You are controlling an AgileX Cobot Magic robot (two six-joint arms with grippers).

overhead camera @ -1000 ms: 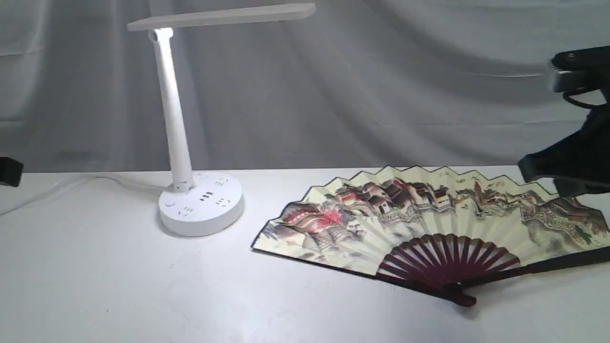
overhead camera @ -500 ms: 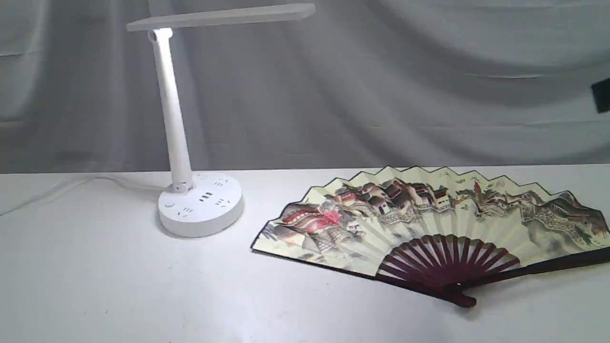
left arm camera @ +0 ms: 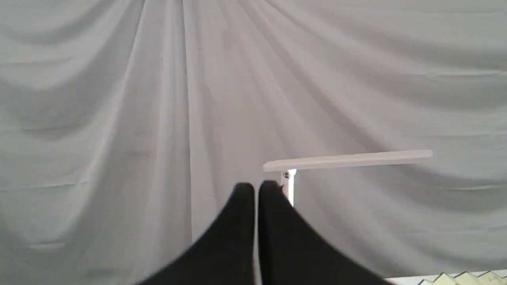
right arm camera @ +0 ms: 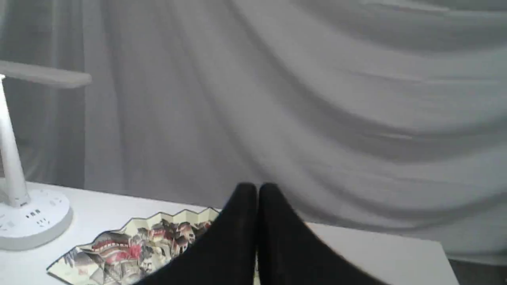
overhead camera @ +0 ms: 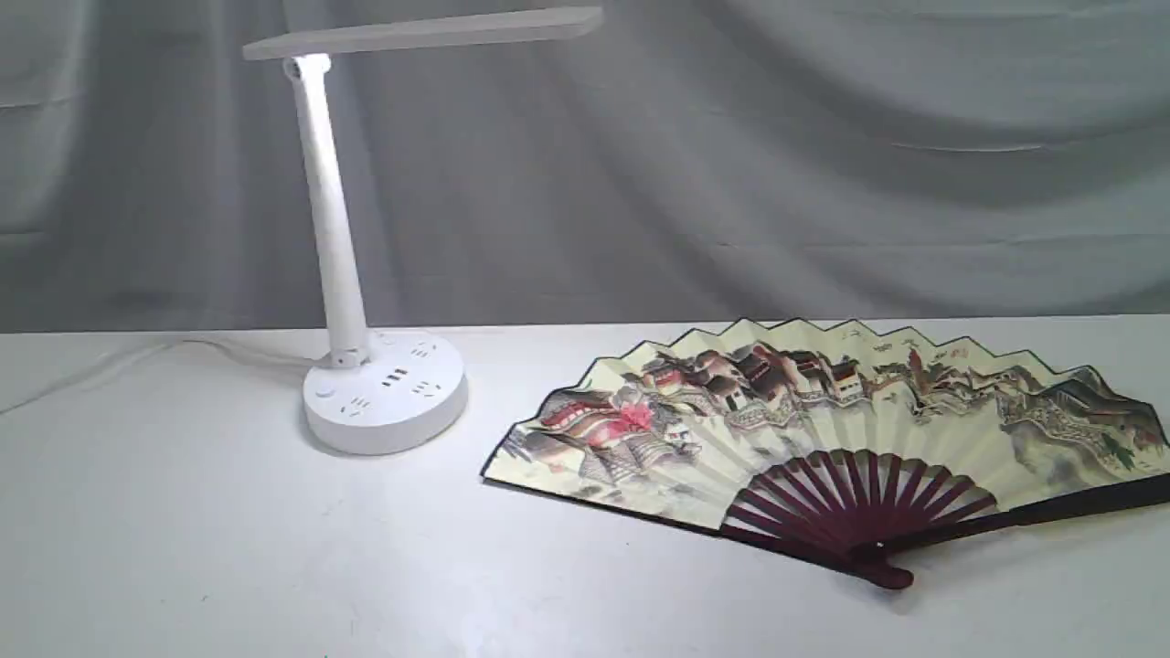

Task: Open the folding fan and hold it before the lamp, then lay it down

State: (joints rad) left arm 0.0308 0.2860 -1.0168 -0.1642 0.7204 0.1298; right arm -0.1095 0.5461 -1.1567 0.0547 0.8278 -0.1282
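The folding fan (overhead camera: pixel 823 429) lies spread open and flat on the white table, painted side up, its maroon ribs meeting at a pivot near the front; part of it shows as the fan (right arm camera: pixel 134 245) in the right wrist view. The white lamp (overhead camera: pixel 352 274) stands upright to its left, bar head overhead, and shows again as the lamp (left arm camera: pixel 344 160) and the lamp (right arm camera: pixel 23 213). Neither arm appears in the exterior view. My left gripper (left arm camera: pixel 256 188) is shut and empty, held up off the table. My right gripper (right arm camera: pixel 257 188) is likewise shut and empty, back from the fan.
A grey cloth backdrop (overhead camera: pixel 731 164) hangs behind the white table (overhead camera: pixel 228 548). The lamp's white cord (overhead camera: pixel 137 356) trails left from its base. The table's right end (right arm camera: pixel 439 253) shows in the right wrist view.
The right arm pulled back from above the fan's right side and left the exterior view. The left arm's tip at the left edge also went out of view. The fan has not moved.
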